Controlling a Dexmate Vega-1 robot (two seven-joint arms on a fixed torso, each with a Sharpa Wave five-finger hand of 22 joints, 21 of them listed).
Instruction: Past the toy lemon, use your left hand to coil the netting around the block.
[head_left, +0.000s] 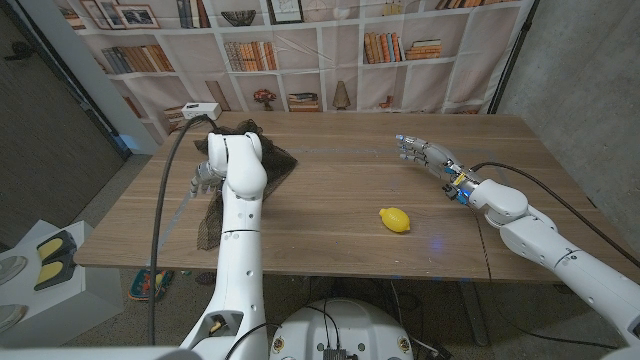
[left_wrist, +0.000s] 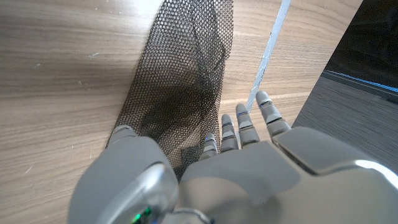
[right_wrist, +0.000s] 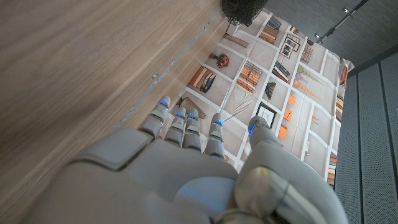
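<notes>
Left hand (left_wrist: 205, 180) hovers over the netting (left_wrist: 180, 81), fingers (left_wrist: 249, 127) extended, gripping nothing. It should pinch a netting edge first. Right hand (head_left: 425, 153) waits open.

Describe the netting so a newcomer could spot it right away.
Start at the wooden table and go to its left side, where the left arm reaches in. The netting lies there as a dark, see-through mesh strip under the left hand. The toy lemon, by contrast, is small, solid and yellow.
</notes>
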